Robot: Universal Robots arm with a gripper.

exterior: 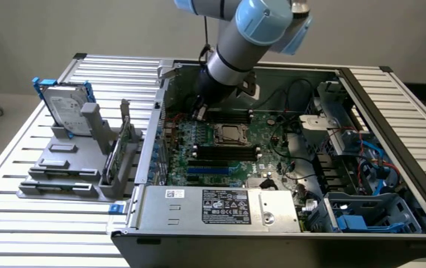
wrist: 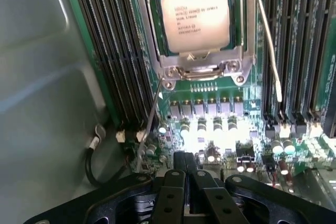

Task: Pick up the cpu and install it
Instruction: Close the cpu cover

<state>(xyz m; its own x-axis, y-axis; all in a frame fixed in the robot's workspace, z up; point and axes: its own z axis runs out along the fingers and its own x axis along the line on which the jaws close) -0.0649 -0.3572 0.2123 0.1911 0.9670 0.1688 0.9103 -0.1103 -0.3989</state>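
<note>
gripper (wrist: 185, 163) is clenched, fingers pressed together w/ nothing between them, so it's carrying nothing. cpu (wrist: 195, 18) lies flat in the socket frame (wrist: 202, 72), silver top and print facing up. it looks square to the frame edges, though i can't tell from here if it's fully seated on the pins. my read: chip placement looks done and the hand is off it, so the step in hand is working around the socket w/o disturbing the chip. to do that well: keep any motion vertical, no sideways sweep. there's a thin lever rod (wrist: 151, 124) just beside the fingers on one side of the socket and a second rod (wrist: 266, 40) on the other. both stick up off the board and would snag easily. the row of capacitors (wrist: 210, 124) sits right under the fingertips, so there's little margin going down. dimm slots (wrist: 113, 51) flank the socket on both sides, and the case wall (wrist: 42, 103) w/ a black cable (wrist: 92, 166) is close on one flank, so don't rotate the wrist here. don't touch the cpu top w/ closed fingers: a push off-centre could tilt it in the frame. rel. position: cpu is near the gripper but apart, no contact, w/ the capacitor row and the frame's edge between them. in the exterior view the gripper hangs over the motherboard (exterior: 272, 153), just to the exterior view's left of the socket and further back.
</note>
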